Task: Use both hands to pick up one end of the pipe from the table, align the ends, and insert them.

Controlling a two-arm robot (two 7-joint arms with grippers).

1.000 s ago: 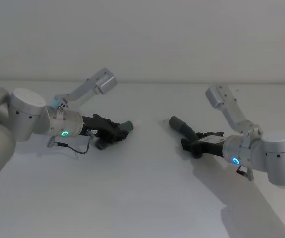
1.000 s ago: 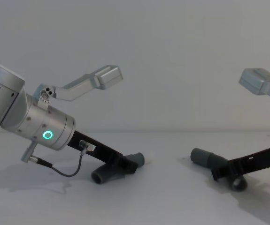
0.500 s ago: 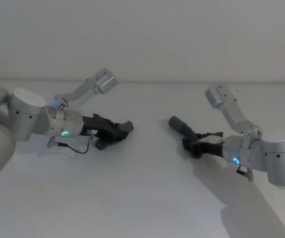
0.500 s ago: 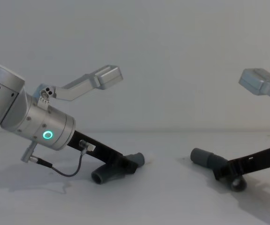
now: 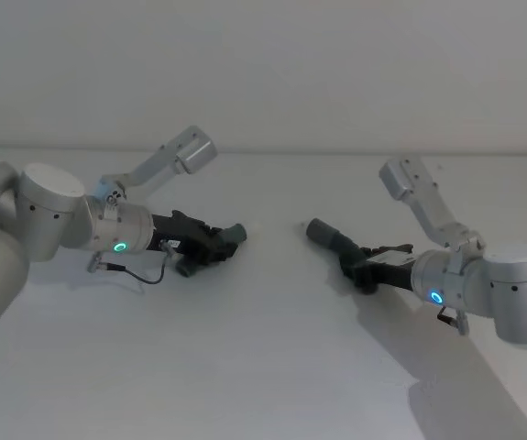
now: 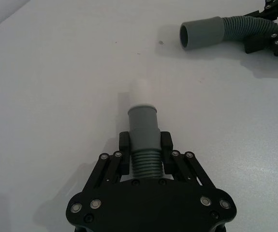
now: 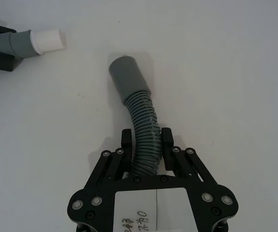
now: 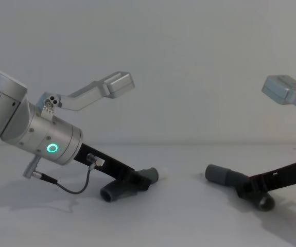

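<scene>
Two hose pieces are each between a pincer's fingers, the right pincer only just closing, so the pick-up is still the step in hand. Seen from the head, the left pincer (image 5: 215, 240) sits at about nine o'clock on the desk (image 5: 263, 367), clamped on the ribs of the left hose piece (image 6: 146, 164) just behind its grey cuff (image 6: 142, 123), whose whitish tip (image 6: 141, 92) points toward three o'clock. The right pincer (image 7: 146, 145) sits at about three o'clock, closing round the ribs of the right hose piece (image 7: 143, 121) some way back from its open cuff (image 7: 127, 77), which curves off toward ten o'clock. Both pieces still rest on the desk. The cuffs are well apart and not yet facing squarely.

Once both are picked up, as I judge it, the pincers must close toward each other while the right wrist turns the open cuff toward nine o'clock, onto one axis and one height with the tip. That hose bends ahead of the grip, so its cuff sits off the pincer's line and may sag; aim by the cuff, then push the tip in.
</scene>
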